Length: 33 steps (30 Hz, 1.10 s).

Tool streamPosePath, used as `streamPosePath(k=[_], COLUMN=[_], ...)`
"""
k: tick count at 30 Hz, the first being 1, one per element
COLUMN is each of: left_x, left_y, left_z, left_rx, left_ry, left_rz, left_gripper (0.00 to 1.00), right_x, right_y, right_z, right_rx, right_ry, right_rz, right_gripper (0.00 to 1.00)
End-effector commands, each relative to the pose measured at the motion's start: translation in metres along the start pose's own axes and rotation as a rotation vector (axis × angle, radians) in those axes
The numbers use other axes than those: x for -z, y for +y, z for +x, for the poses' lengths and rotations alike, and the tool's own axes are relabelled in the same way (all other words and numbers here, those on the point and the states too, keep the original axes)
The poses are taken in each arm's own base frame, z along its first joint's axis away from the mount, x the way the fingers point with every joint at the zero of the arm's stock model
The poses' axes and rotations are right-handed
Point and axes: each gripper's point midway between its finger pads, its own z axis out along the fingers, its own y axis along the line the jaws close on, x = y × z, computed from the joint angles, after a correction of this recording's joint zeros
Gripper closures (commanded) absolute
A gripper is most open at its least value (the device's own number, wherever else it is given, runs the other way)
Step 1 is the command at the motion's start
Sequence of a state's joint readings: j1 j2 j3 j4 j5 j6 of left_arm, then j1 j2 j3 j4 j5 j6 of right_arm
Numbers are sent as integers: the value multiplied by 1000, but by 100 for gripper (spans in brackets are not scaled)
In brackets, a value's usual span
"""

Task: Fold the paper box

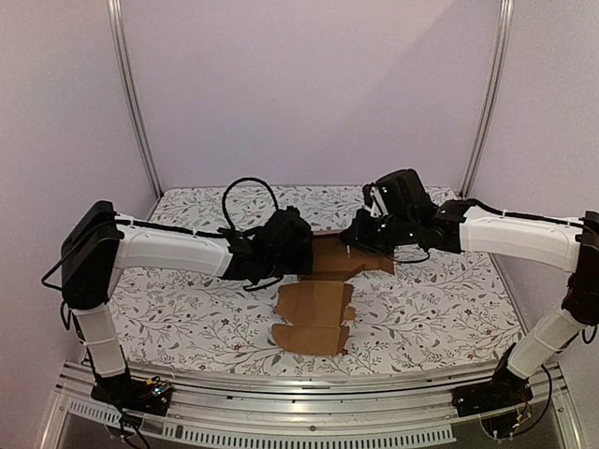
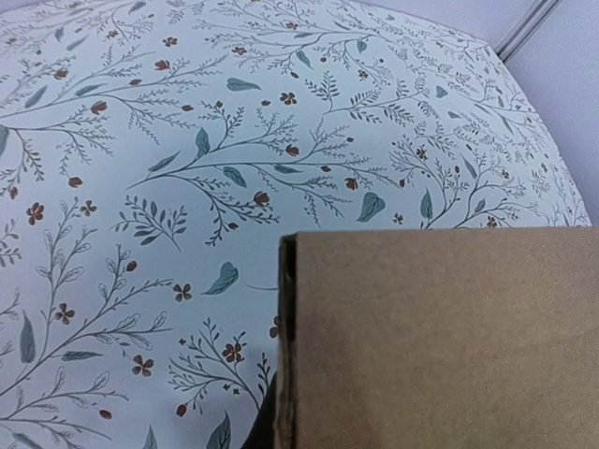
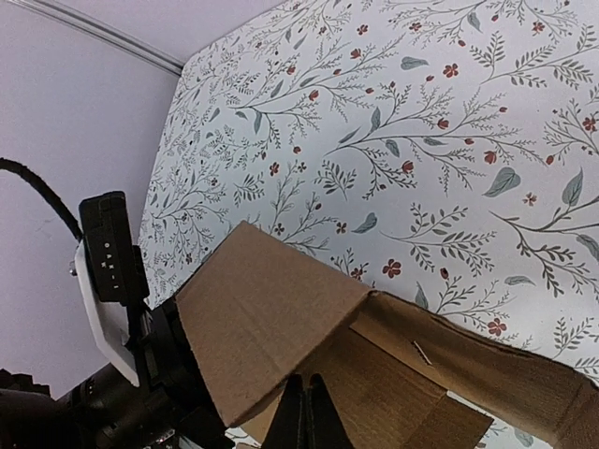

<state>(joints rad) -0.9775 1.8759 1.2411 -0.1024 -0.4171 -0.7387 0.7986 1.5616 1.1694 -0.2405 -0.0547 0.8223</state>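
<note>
1. The paper box (image 1: 314, 313) lies near the middle of the table (image 1: 440, 309), on a cloth printed with leaves and small red flowers. It is only partly folded.
2. Seen from above, the half toward 6 o'clock lies flat on the cloth, with its notched flaps spread out. The half toward 12 o'clock is raised between the two arms.
3. The left gripper (image 1: 298, 245) is at 9 o'clock of the raised part, right against the cardboard. Its fingers are closed. Its own camera shows only a dark sliver of them: a brown panel fills the corner toward 4 o'clock, its cut edge standing upright. Whether cardboard is pinched between the fingers cannot be told.
4. The right gripper (image 1: 357, 238) is at 3 o'clock of the raised part. Its dark fingers (image 3: 296, 421) are closed, with only a thin line between them, and sit at 6 o'clock in its own camera. They point into the crease where a lifted panel meets a lower one. Whether they pinch a cardboard edge cannot be told.
5. In that same camera the lifted panel slopes up toward 10 o'clock, and the left gripper sits just beyond it, toward 8 o'clock.
6. A black cable (image 1: 248, 201) loops above the left arm, toward 12 o'clock.
</note>
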Motion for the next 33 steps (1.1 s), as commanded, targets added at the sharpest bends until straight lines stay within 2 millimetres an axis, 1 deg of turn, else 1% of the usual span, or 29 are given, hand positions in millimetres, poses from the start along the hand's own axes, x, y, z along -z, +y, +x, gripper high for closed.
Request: streamPosePath(k=[1,7,8,10,11,17,20,23,24,26,30,33], left_x=[1,3,3,7,8,20,26,32,35,40,47,52], left_y=[11,19,21,22,23,20,17,15,11,5,-3,-8], left_z=[-2,-15,-17,-23,-26,-43,-52,-57,-64,-68,-72,-73], left_rx=[48,89,98,125,139,237,297,351,370,392,431,450], left_ry=[28,18,17,13,11,14,14,23,11,15,23,36], left_rz=[14,19,23,39,49,127,179,227,258,297,358,397], left_gripper=[100,100,100,100,100,100,100,100,100,100,100,100], right_x=[23,51,61,74,85,121,135,140,142,145,139,131], right_y=[13,24,29,34,39,54,54,56,57,62,62,70], right_z=[-3,-4,-6,-7,-9,-4,2,6,8,11,12,6], right_rx=[57,146,173,215,246,411,484,547,560,589,605,600], right_ry=[-14,-16,-32,-50,-67,-118,-162,-216,-237,-282,-340,-374], right_rz=[-42,-88,-108,-134,-158,-270,-319,-374,-399,-457,-472,-487], right_gripper=[99,99,99,99,98,100,100,100,100,100,100,100])
